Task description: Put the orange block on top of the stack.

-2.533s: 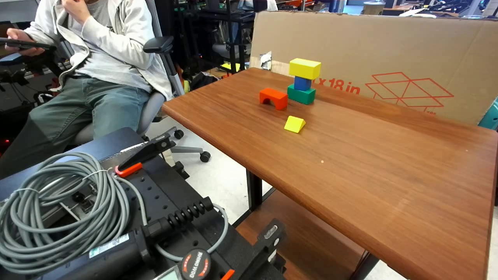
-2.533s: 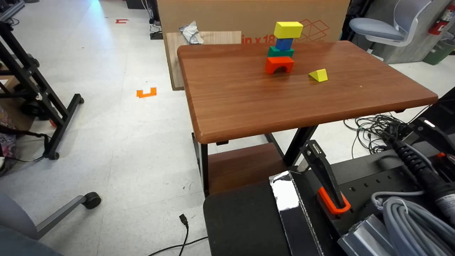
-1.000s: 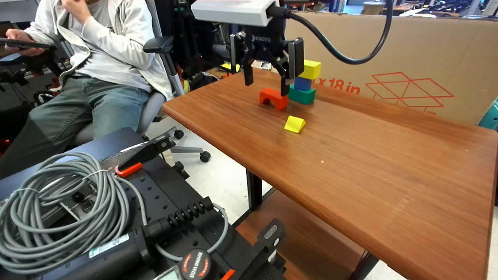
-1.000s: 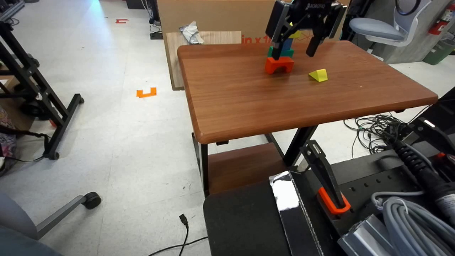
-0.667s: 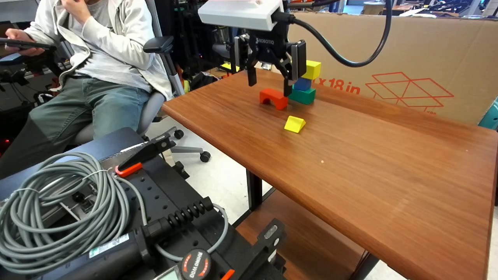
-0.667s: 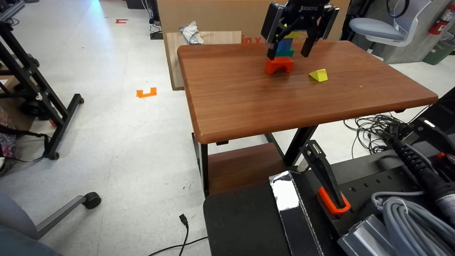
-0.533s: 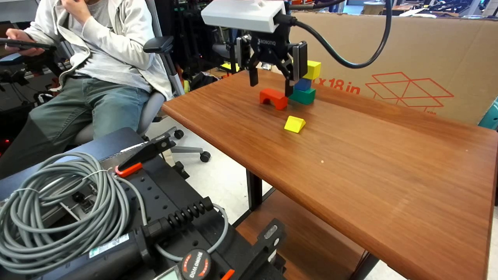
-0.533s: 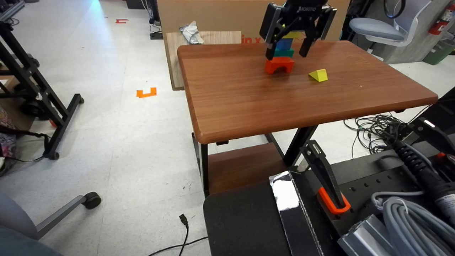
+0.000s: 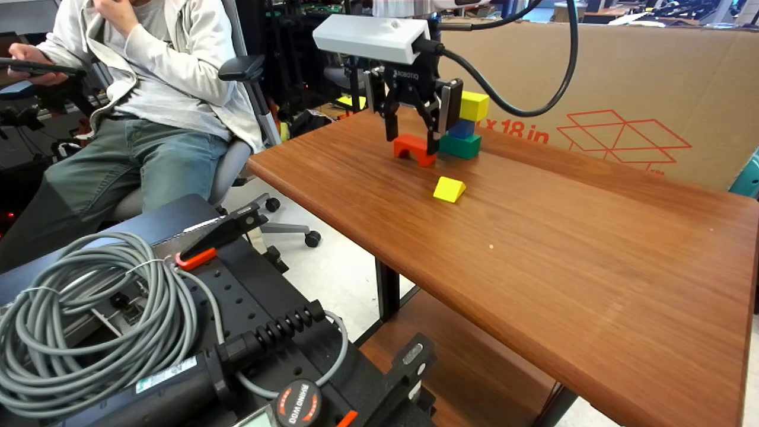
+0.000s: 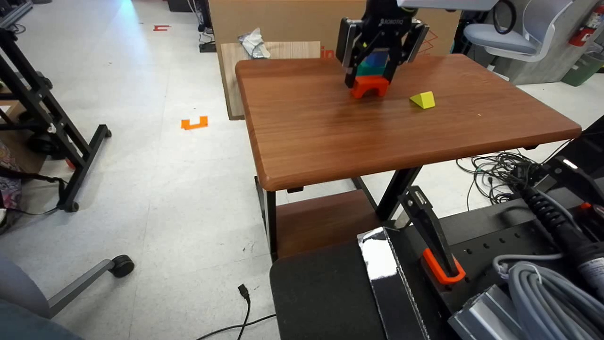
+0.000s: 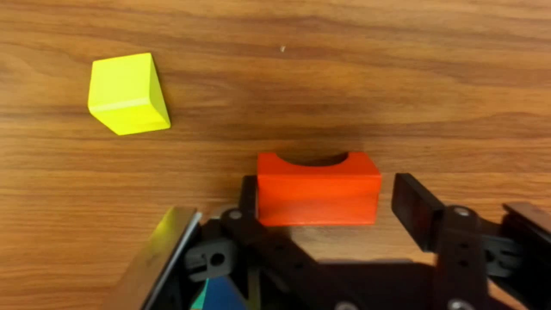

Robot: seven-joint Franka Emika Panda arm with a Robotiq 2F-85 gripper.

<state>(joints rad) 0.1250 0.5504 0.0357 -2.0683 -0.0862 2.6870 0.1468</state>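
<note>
Wood grain ran across the counter (image 11: 387,86) in the wrist view, the orange block (image 11: 318,200) resting just below centre. Around it stood the end effector (image 11: 328,196), parted slightly wider than the block and gripping nothing; a yellow wedge (image 11: 122,92) showed upper left, the stack (image 9: 461,128) upper middle in an exterior view.

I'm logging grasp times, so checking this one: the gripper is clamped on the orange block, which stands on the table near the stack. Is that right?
Not clamped: the gripper is open. The wrist view shows a gap between the orange block and the finger at the picture's right. The block does stand on the table near the stack.
</note>
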